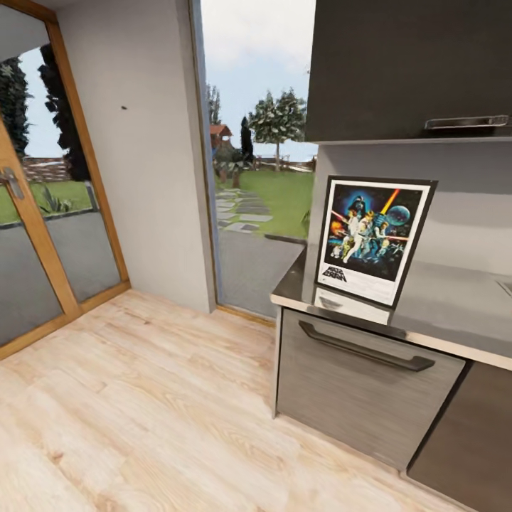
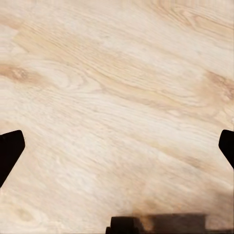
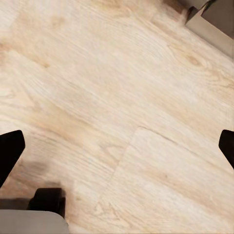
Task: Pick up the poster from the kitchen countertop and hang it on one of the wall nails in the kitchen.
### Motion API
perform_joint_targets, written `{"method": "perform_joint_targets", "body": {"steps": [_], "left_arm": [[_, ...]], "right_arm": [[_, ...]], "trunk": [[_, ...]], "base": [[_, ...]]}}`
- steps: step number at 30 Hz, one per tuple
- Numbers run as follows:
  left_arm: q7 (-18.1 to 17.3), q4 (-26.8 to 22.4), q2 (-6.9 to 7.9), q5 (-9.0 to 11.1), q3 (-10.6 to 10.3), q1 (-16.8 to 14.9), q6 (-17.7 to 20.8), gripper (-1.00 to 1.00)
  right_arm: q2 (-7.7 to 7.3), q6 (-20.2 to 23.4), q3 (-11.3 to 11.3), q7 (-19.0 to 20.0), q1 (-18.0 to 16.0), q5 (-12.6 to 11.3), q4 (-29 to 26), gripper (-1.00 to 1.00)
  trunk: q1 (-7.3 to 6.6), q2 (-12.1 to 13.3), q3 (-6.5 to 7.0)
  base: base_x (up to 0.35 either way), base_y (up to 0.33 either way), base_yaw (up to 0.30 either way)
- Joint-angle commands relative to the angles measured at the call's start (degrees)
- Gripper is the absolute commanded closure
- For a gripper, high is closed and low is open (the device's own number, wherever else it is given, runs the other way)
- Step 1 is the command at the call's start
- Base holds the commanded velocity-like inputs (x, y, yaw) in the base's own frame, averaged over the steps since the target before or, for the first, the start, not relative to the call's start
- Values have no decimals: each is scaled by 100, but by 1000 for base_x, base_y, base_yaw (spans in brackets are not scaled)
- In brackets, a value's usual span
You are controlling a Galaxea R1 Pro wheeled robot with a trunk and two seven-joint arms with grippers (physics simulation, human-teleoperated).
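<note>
Poster (image 1: 373, 238) stands upright near the left end corner of the worktop (image 1: 455, 313), close to its front edge, leaning back toward the grey wall under the dark upper cabinet (image 1: 412, 67); its lower edge rests on the glossy surface, which mirrors it. Nothing touches it, so by my reading the task has barely started: the pick-up is yet to be done, and so is the hanging. One wall nail (image 1: 124, 108) shows as a tiny dark speck on the plain light wall panel between the wood-framed glass door (image 1: 43, 235) and the open view of the garden, well apart from the poster. In the wrist views the left hand (image 2: 117, 148) and the right hand (image 3: 117, 148) each hang over the pale wooden floor (image 1: 142, 398) with their dark fingertips at opposite picture edges, spread wide and holding nothing. How the poster is propped at its back is hidden, the worktop is cut off at the right picture edge, and the nail is too small to judge its shape or whether others exist.
</note>
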Motion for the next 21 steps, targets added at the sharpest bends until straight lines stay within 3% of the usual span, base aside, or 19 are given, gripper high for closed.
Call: {"method": "perform_joint_targets", "body": {"steps": [1, 21], "left_arm": [[2, -4, 0, -2, 4, 2, -10, -100], [2, -6, 0, -2, 7, 2, -10, -100]], "right_arm": [[0, -13, 3, -26, -3, 42, 3, -100], [0, -12, 3, -26, -4, 42, 3, -100]], "trunk": [[3, -2, -4], [3, -2, -4]], "base": [[264, 259, 0], [231, 288, 0]]}}
